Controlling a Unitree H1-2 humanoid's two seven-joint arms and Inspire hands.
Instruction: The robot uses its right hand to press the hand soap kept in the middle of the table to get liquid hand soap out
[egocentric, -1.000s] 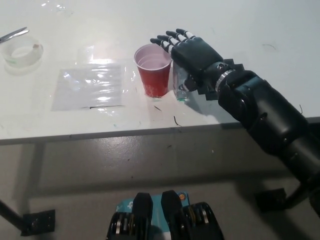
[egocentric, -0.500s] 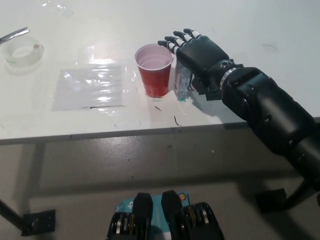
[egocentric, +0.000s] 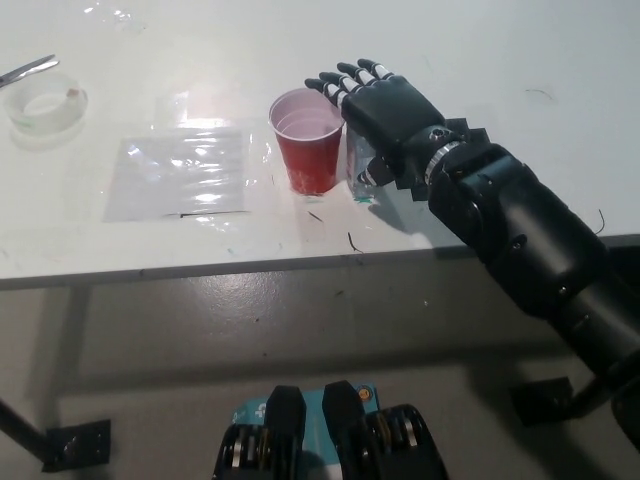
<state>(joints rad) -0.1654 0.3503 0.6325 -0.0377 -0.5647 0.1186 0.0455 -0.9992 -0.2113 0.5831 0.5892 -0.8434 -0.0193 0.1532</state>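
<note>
Right hand (egocentric: 392, 108): black, palm down over the soap bottle, fingers (egocentric: 345, 78) spread flat and holding nothing, tips reaching over the cup rim.
Soap bottle (egocentric: 360, 182): clear, mostly hidden beneath the palm, just at 3 o'clock of the red cup (egocentric: 309, 140), near the front of the tabletop (egocentric: 520, 60).
Pump head: hidden, so contact cannot be told.
Pressing well: push straight down, palm centred on the pump; sideways drift toward 9 o'clock would likely knock the cup.
Spout aim: cannot tell.
Left hand: not in view.
Plastic sheet (egocentric: 180, 172): 9 o'clock of the cup, apart.
Tape roll (egocentric: 42, 105): far at 10 o'clock.
</note>
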